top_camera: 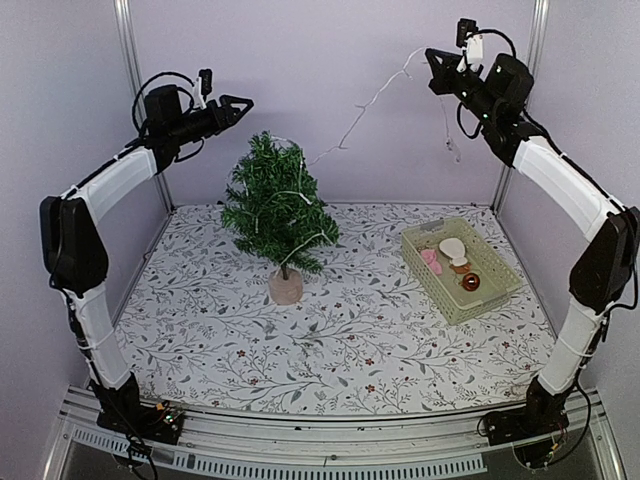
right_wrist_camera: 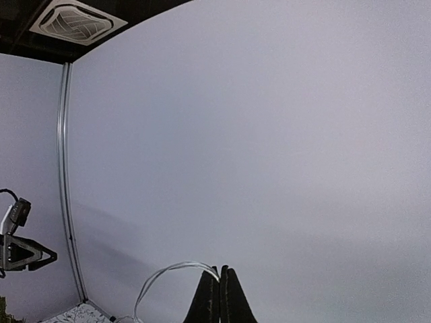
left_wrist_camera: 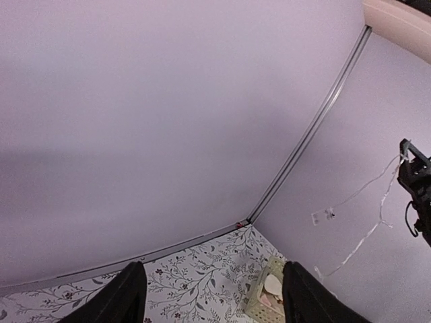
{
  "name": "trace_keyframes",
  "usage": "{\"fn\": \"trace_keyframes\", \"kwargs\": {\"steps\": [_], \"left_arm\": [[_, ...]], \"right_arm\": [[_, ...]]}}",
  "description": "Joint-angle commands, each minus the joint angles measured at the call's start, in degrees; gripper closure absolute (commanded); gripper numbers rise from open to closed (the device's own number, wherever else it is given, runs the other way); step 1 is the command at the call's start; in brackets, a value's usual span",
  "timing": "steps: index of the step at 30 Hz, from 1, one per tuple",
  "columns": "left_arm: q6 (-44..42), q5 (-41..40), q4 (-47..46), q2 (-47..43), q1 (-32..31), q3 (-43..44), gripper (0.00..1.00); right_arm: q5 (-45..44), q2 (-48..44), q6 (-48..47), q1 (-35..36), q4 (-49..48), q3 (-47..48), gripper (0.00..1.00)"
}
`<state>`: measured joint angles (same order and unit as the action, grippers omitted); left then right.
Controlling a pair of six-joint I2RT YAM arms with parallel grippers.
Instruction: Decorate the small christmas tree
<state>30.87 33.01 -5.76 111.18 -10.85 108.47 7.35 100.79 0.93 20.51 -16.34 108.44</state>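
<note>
Dark green tree (top_camera: 277,208), pale green basket (top_camera: 483,303), leaf-patterned table (top_camera: 350,335)

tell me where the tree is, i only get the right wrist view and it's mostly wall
Observer: The tree stands upright on the table, left of centre.
Operator: is my string reaching it
Observer: Yes, the string runs from the shut right tool down to the tree, and part of it drapes the branches.
Operator: what else is there to hang
Observer: A basket to the right of the tree holds a few small ornaments.
</note>
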Motion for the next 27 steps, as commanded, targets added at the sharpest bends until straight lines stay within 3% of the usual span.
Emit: {"fn": "trace_keyframes", "kwargs": {"steps": [1,7,13,19,27], "left_arm": [[-2.43,-1.32,0.97,-2.98,0.08,-2.99,0.29],[-2.95,-1.38,1.65,-4.70,0.26,-5.10,0.29],[-3.57,-2.05,2.33,-6.32,0.30,-6.77,0.30],[-4.84,-2.42,2.94,-8.05,0.48,-8.41,0.30],[-7.45,-3.67,4.45,-12.42,0.51,-11.00,0.30]], "right_arm": [[-5.55,5.55,1.43,-0.38,4.23,5.08,1.00],[-10.01,12.02,0.77,-2.10,7.92,11.62,1.00],[-12.92,12.52,-0.14,-3.29,11.88,11.55,1.00],[-3.03,3.82,0.57,-3.46,9.48,2.51,1.00],[-3.84,-6.42,-0.31,-3.47,14.53,-3.59,1.00]]}}
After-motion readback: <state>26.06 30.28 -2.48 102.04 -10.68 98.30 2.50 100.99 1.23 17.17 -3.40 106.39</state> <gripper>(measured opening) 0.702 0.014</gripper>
